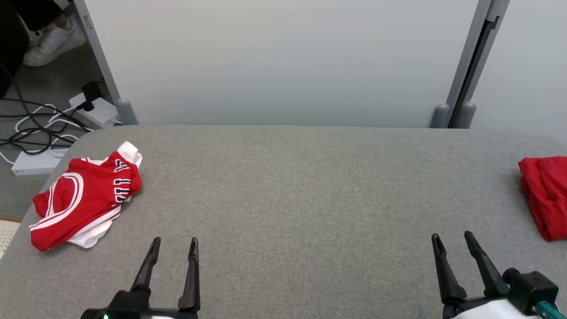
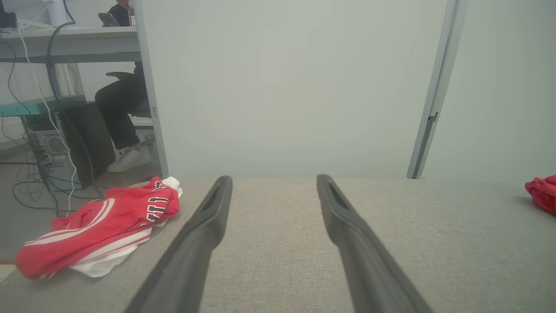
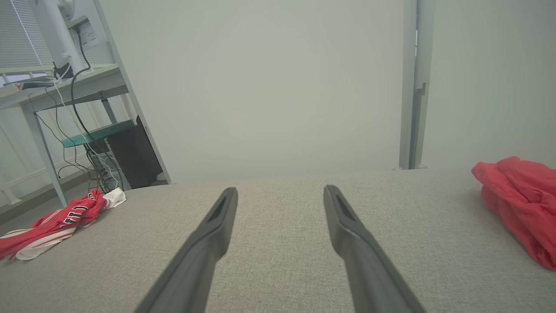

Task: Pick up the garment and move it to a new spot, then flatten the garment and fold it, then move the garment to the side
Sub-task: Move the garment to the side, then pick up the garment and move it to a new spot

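While the left gripper [image 1: 175,241] and right gripper [image 1: 452,235] rest spread and empty over the grey worktop [image 1: 288,199], the crumpled red-and-white jersey [image 1: 84,199] lies ahead and left of your left gripper, near the edge. Swing wide, come down gently and pinch a raised fold. Its black-and-white lettering [image 1: 122,184] is creased beyond reading.

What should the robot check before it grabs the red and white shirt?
1. Are the left fingers open: ok, spread wide, holding nothing.
2. Are the right fingers open: ok, empty too.
3. Is the red and white jersey in sight: ok, near the grey table's left edge.
4. Is it flat: not ok, it is bunched up.
5. Is there room for folding: ok, the table's middle is bare.
6. Is the plain red garment out of the way: ok, far right.
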You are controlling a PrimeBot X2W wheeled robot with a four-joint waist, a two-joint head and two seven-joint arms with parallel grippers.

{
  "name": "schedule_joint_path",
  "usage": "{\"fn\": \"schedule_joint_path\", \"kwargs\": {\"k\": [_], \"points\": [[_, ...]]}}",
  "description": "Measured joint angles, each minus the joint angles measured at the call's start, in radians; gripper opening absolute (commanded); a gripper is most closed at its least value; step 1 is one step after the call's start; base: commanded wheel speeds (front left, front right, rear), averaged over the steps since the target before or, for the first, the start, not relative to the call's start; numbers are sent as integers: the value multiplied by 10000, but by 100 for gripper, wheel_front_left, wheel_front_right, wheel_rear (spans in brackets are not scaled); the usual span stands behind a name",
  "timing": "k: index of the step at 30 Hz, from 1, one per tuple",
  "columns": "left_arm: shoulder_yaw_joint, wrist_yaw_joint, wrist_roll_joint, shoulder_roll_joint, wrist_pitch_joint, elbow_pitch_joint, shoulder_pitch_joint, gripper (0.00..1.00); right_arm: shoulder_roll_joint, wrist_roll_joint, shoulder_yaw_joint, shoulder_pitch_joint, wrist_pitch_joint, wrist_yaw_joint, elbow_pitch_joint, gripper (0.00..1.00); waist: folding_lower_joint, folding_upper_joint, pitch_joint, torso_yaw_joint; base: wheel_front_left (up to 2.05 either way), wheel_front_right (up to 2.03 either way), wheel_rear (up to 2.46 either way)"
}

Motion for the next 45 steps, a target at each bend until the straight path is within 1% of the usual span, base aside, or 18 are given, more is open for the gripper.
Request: {"fn": "schedule_joint_path", "kwargs": {"k": [4, 8, 9, 14, 21, 45], "points": [[257, -59, 23, 4, 0, -69, 276, 100, 96, -221, -65, 175, 0, 0, -284, 100, 0, 0, -155, -11, 0, 0, 0], [307, -61, -84, 4, 0, -36, 334, 100, 161, -412, -414, 420, 0, 0, -591, 100, 0, 0, -297, -36, 0, 0, 0], [307, -138, -140, 0, 0, 0, 337, 100, 169, -426, -447, 501, 0, 0, -646, 100, 0, 0, -323, -44, 0, 0, 0], [311, -238, -178, 2, 0, 194, 447, 100, 278, -594, -669, 792, 0, 0, -663, 100, 0, 0, -408, -112, 0, 0, 0], [316, -355, -240, 2, 0, 290, 446, 100, 368, -642, -704, 903, 0, 0, -671, 100, 0, 0, -434, -206, 0, 0, 0], [111, -372, -240, 4, 0, 428, 445, 100, 456, -715, -846, 915, 0, 0, -717, 100, 0, 0, -479, -221, 0, 0, 0]]}}
